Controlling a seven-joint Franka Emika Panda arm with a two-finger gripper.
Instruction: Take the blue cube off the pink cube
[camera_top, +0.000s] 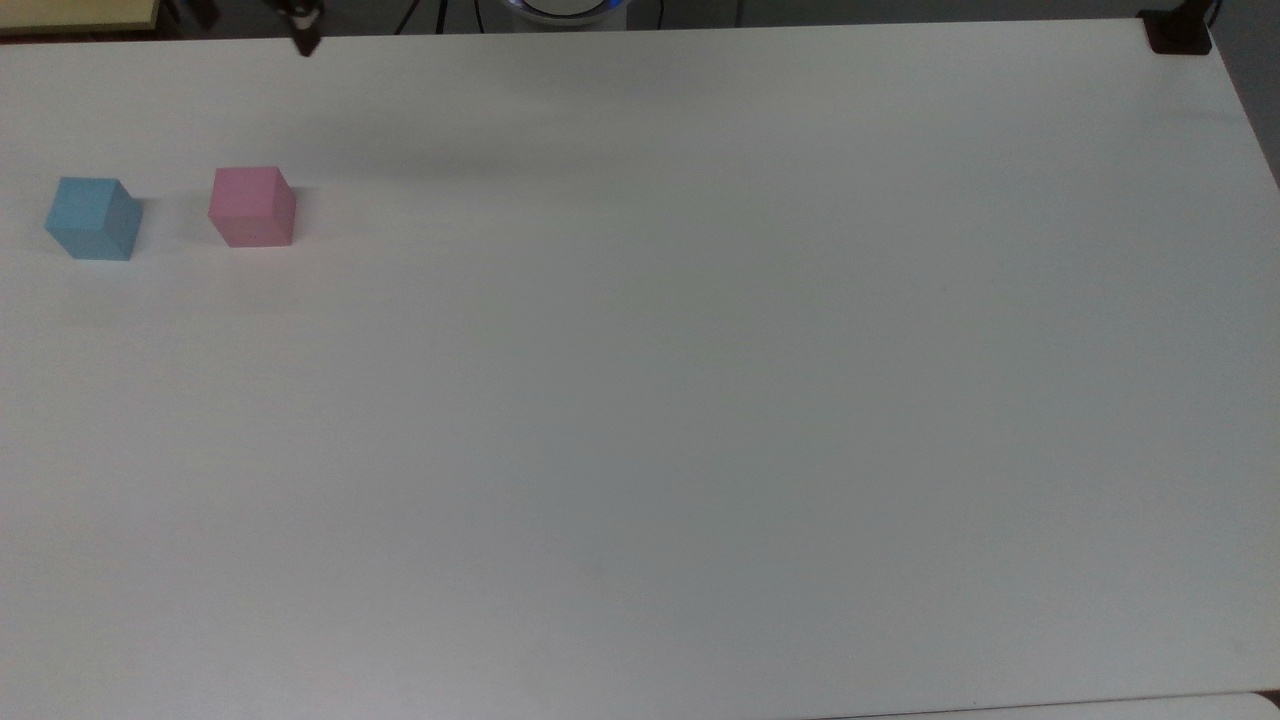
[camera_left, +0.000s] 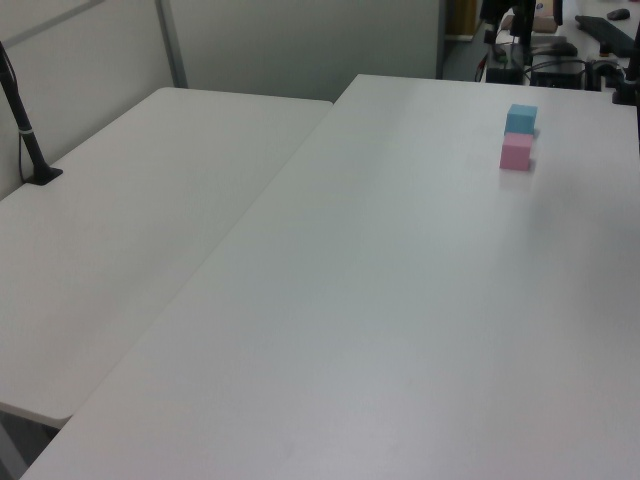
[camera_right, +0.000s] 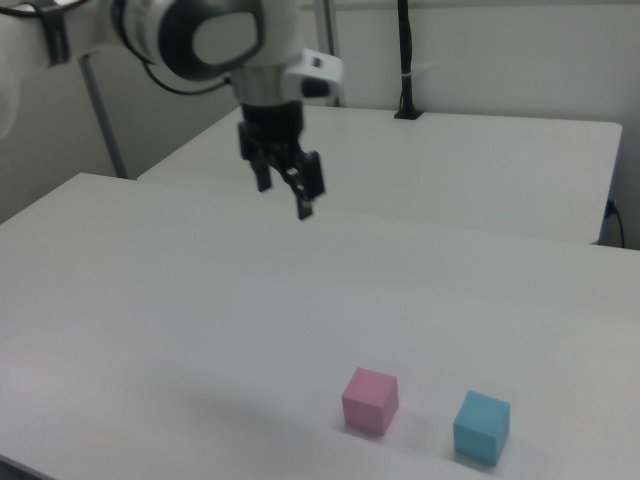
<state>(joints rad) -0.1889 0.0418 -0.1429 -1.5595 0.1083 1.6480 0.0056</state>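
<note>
My claw (camera_right: 284, 190) hangs empty with fingers parted, high above the desk (camera_right: 150, 300). I see the blue cube (camera_right: 481, 427) resting beside the pink cube (camera_right: 370, 400), apart.

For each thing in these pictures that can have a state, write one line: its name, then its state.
blue cube: resting on the table, apart from the pink cube, not held.
pink cube: resting on the table, nothing on top of it.
gripper: open, empty, raised above the table, away from both cubes.
</note>
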